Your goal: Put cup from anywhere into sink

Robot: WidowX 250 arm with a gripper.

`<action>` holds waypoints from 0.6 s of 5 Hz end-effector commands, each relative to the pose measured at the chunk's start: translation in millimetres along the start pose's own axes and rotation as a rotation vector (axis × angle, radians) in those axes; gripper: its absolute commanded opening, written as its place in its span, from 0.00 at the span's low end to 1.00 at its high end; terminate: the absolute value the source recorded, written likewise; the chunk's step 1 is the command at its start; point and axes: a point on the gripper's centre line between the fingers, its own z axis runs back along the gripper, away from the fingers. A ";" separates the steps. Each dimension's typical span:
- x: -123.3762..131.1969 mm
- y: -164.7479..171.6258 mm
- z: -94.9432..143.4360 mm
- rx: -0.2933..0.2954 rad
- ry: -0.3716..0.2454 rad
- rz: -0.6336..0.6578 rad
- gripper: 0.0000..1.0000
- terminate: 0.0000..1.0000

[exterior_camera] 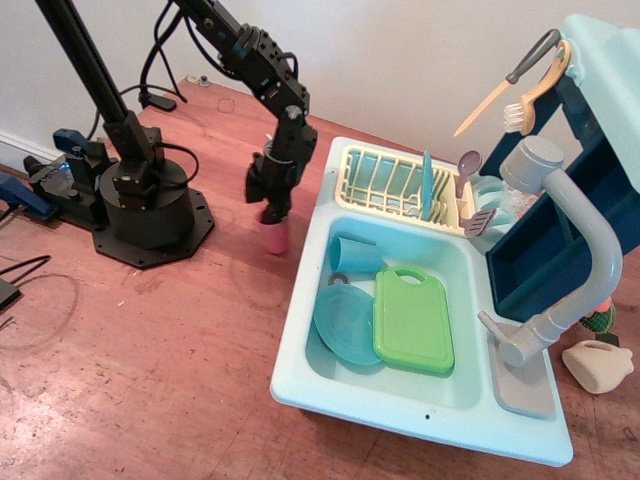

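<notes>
The pink cup stands on the wooden table just left of the pale aqua sink. My gripper points straight down onto the cup's top. Its fingers reach the rim and hide it. I cannot tell whether the jaws are closed on the cup. The sink's basin holds a light blue cup, a teal plate and a green cutting board.
The cream-yellow dish rack with utensils sits at the sink's back. The grey faucet and a dark blue box are at the right. The black arm base stands to the left on the table.
</notes>
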 end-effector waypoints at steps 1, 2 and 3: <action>2.5 -0.3 19.5 0.024 -0.037 0.028 1.00 0.00; 7.7 -4.6 27.0 0.059 -0.058 0.025 0.00 0.00; 7.1 -6.0 23.6 0.049 -0.059 0.027 0.00 0.00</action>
